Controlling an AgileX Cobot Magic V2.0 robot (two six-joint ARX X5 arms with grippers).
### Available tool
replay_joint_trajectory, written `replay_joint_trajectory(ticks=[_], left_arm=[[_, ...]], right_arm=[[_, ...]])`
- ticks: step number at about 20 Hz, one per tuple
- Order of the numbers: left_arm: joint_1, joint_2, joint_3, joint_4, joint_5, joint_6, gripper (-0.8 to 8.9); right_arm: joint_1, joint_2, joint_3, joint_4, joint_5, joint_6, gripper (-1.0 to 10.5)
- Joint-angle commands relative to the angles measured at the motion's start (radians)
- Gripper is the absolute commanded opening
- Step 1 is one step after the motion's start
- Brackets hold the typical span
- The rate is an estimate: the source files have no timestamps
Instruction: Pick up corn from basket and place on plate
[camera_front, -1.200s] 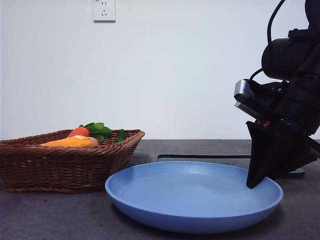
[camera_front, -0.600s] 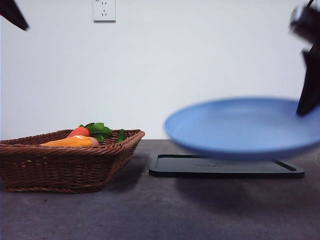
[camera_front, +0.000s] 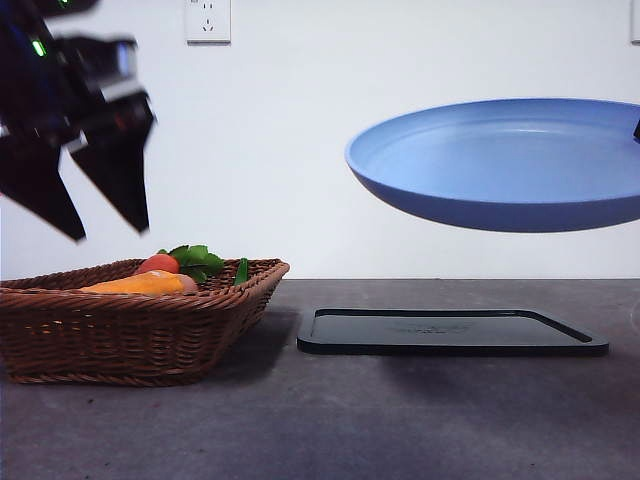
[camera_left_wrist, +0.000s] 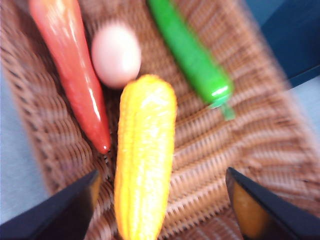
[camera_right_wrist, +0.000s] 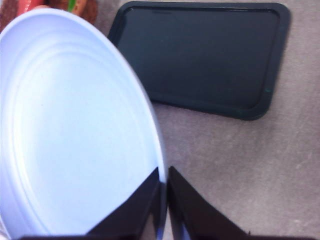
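Observation:
The orange-yellow corn lies in the brown wicker basket at the table's left, beside a red-orange carrot. In the front view only the corn's top shows over the rim. My left gripper hangs open above the basket, its jaws wide on either side of the corn and not touching it. The light-blue plate is held in the air at the right, above the black tray. My right gripper is shut on the plate's rim.
A flat black tray lies on the grey table under the lifted plate. The basket also holds a pale egg, a green pepper and green leaves. A white wall stands behind.
The plate has risen from the table to well above the tray, carried by the right gripper. The left gripper has come down from the top corner to above the basket.

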Motion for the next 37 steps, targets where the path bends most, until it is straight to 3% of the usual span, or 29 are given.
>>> replay_joint_trajectory(ticks=[1, 10, 20, 28, 37], left_arm=[[-0.014, 0.067, 0.024, 0.023, -0.011, 0.024, 4.06], [-0.027, 0.183, 0.024, 0.058, -0.056, 0.032, 4.0], [-0.05, 0.224, 0.024, 0.051, -0.056, 0.031, 1.99], [-0.051, 0.222, 0.107, -0.034, -0.048, 0.012, 1.77], [-0.078, 0.158, 0.323, -0.128, 0.252, -0.046, 1.76]], right_arm=[[0.002, 0.003, 0.009, 0.009, -0.008, 0.003, 0.0], [0.002, 0.003, 0.009, 0.016, -0.009, 0.002, 0.0], [0.002, 0.004, 0.009, 0.031, -0.009, 0.002, 0.0], [0.002, 0.005, 0.009, 0.031, -0.009, 0.005, 0.0], [0.002, 0.101, 0.009, 0.079, -0.007, 0.042, 0.0]])
